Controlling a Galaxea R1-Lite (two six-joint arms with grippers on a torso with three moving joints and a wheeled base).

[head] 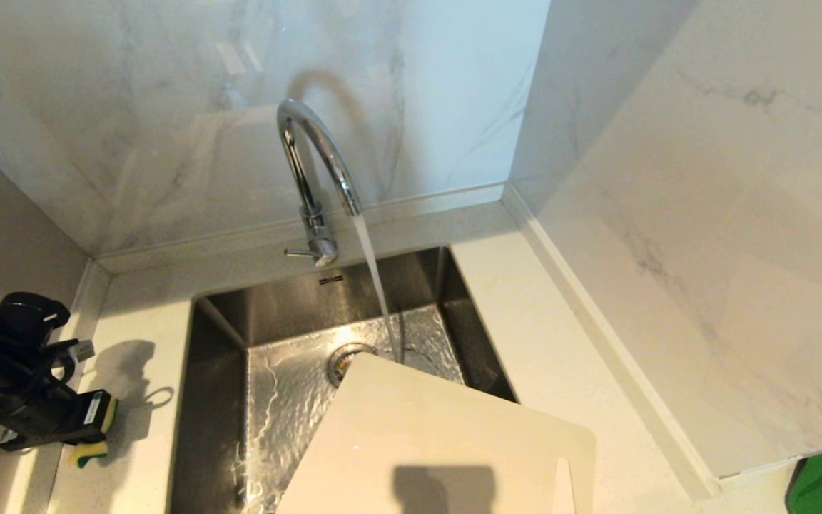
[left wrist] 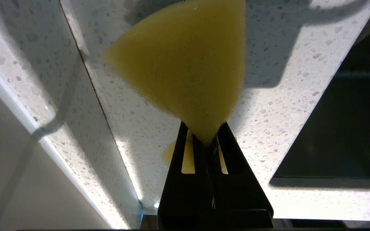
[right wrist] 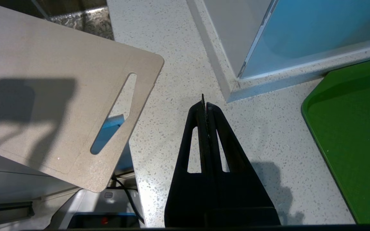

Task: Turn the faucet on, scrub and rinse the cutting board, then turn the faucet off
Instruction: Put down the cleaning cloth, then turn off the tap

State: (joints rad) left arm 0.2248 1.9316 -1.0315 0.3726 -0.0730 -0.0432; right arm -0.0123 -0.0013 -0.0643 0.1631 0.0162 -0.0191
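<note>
Water runs from the faucet (head: 315, 178) into the sink (head: 218, 357). The cutting board (head: 439, 442) leans over the sink's edge at about five o'clock from the faucet. At about eight o'clock, the left gripper (head: 97, 428) pinches a yellow sponge (left wrist: 188, 64) above the counter (left wrist: 284, 112). Only the right wrist view shows the right gripper (right wrist: 204, 102), pressed together with nothing in it, the board's slot, and a green tray (right wrist: 355, 138).
</note>
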